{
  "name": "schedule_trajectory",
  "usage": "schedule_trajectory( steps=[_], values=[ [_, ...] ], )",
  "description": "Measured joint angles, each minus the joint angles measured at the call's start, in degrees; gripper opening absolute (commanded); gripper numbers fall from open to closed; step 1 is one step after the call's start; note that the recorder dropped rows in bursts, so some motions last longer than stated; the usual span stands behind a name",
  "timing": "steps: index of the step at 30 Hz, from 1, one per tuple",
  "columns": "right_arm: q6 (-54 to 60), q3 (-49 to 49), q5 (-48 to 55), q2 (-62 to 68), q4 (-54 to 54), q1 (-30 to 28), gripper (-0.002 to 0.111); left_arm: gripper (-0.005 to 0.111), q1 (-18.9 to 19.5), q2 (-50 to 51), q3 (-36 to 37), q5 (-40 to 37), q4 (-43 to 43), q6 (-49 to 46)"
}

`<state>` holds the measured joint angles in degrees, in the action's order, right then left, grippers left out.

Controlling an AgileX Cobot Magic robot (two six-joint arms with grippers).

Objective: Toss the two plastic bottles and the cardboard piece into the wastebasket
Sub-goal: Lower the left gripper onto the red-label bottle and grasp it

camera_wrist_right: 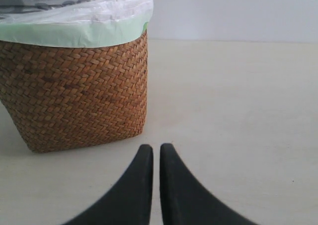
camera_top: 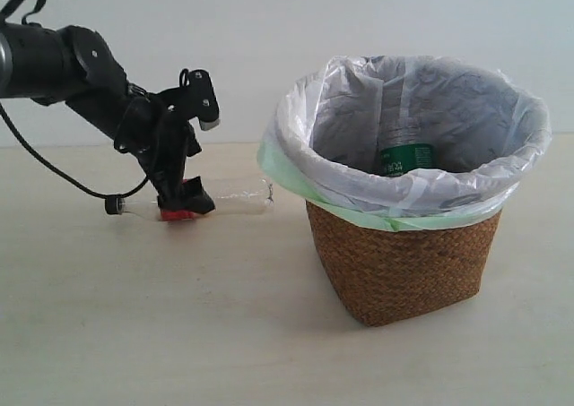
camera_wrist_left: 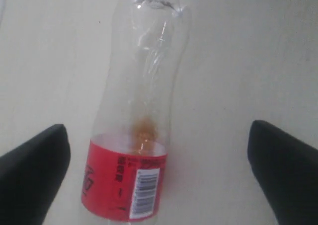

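Nearest in the exterior view stands the wastebasket (camera_top: 404,263), its white liner bag (camera_top: 359,110) folded over the rim. Down inside it the stout green-label bottle (camera_top: 405,158) shows, so one of the three throws looks done. The cardboard piece appears in no view; it may lie low in the basket, out of sight, but the pictures cannot tell.

The right gripper (camera_wrist_right: 156,148) is held well above the table (camera_top: 179,334), back from the basket's woven wall (camera_wrist_right: 74,96). Its fingers are drawn together with only a thin slit between them, and nothing is in them.

Farther back and to the left, the slim bottle (camera_top: 233,198) lies on its side on the table, its base toward the basket and its black cap (camera_top: 112,206) away from it — this one is plainly left to do. The left gripper (camera_top: 184,200) is still above the bottle. In the left wrist view the jaws are spread wide, a finger (camera_wrist_left: 30,178) on each side of the bottle (camera_wrist_left: 144,86), and both stand well apart from it. The bottle sits left of centre between them — bracketed, not gripped.
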<state>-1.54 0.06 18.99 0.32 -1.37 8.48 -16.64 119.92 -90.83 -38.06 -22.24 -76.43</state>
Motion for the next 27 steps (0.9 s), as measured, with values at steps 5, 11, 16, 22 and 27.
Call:
schedule_trajectory(
  steps=[5, 11, 16, 22, 27],
  values=[
    [0.0, 0.0, 0.0, 0.0, 0.0, 0.0, 0.003, 0.089, 0.0, 3.64, 0.0, 6.08, -2.98, -7.02],
    [0.0, 0.0, 0.0, 0.0, 0.0, 0.0, 0.003, 0.089, 0.0, 7.03, 0.0, 8.87, -12.17, -15.91],
    [0.0, 0.0, 0.0, 0.0, 0.0, 0.0, 0.003, 0.089, 0.0, 9.16, 0.0, 11.94, -14.99, -17.72],
    [0.0, 0.0, 0.0, 0.0, 0.0, 0.0, 0.003, 0.078, 0.0, 11.22, 0.0, 12.5, -15.74, -18.11],
    [0.0, 0.0, 0.0, 0.0, 0.0, 0.0, 0.003, 0.024, 0.0, 11.43, 0.0, 12.71, -16.1, -17.56]
  ],
)
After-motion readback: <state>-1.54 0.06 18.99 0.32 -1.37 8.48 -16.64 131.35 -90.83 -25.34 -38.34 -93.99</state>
